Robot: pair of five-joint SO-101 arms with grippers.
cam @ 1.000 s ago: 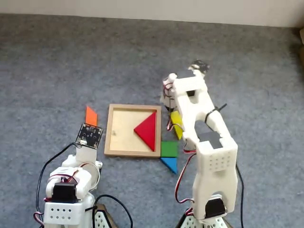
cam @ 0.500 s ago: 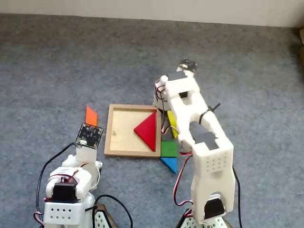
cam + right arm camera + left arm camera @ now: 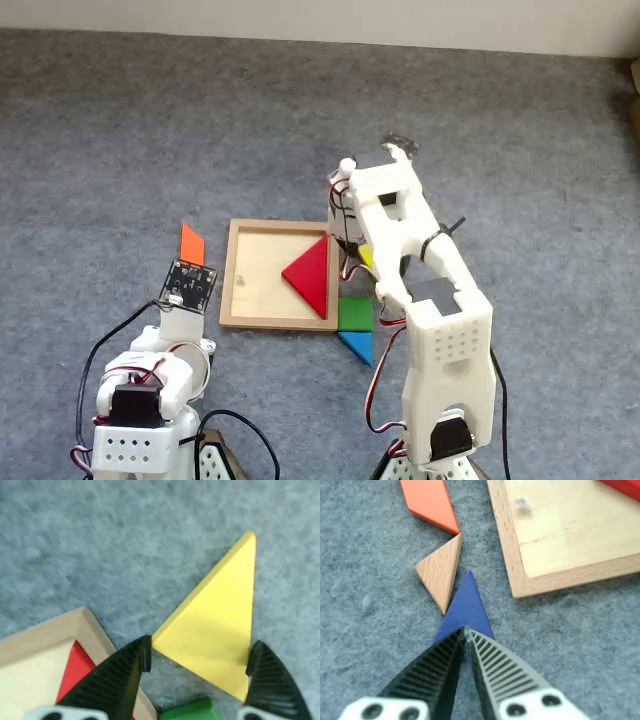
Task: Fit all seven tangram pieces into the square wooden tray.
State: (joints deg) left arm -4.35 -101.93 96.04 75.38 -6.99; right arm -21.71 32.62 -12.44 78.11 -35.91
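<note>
Jaws apart, the right gripper [image 3: 200, 655] straddles the yellow triangle [image 3: 220, 615] lying just beside the tray [image 3: 231, 275], likely lined up to grasp it; the left gripper [image 3: 465, 636] has its jaws together, idle.

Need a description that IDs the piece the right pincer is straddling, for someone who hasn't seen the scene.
Find the square wooden tray on the grey carpet. Just outside its corner on the right arm's side, a piece lies between the fingers of the open right pincer. It is the yellow triangle, the only yellow piece, with the green square and then the light blue triangle beyond it.
</note>
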